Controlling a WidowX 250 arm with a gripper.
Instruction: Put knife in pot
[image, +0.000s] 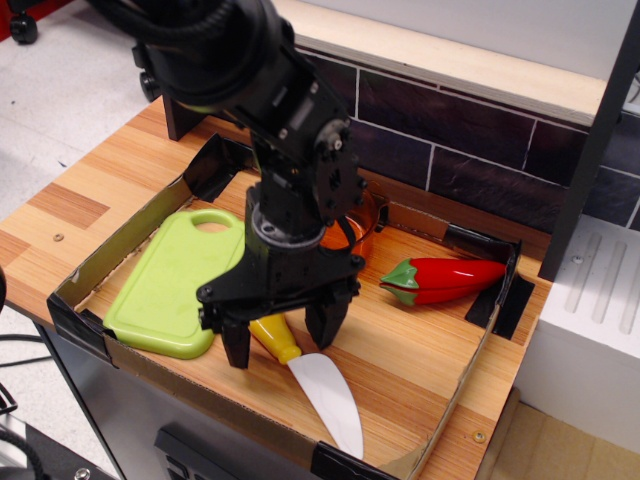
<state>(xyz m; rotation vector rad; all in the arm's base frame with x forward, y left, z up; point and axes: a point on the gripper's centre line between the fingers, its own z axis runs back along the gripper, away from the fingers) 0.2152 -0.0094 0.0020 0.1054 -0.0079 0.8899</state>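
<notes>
- Black, two-fingered robot gripper (281, 336) hangs low over the wooden floor of the shallow cardboard tray (455, 395), its jaws spread wide apart and pointing down
- Between those jaws sits the rounded yellow handle of the toy plastic knife (306, 375); the left finger stands on one side of the handle and the right finger on the other, and neither can be seen clearly pressing it
- The knife lies flat on the tray floor, its white curved blade running away from the gripper toward the tray's near front edge
- Only part of the handle shows, since the gripper's body covers its upper end
- Behind the gripper, the round transparent orange plastic pot (360, 228) stands near the tray's back wall, mostly hidden by the arm; the knife lies outside it
- A lime-green plastic cutting board (165, 285) with a handle hole lies flat at the tray's left side, just beside the gripper's left finger
- A glossy red toy chili pepper (445, 279) with a green stem cap lies at the right, apart from the knife and near the pot
</notes>
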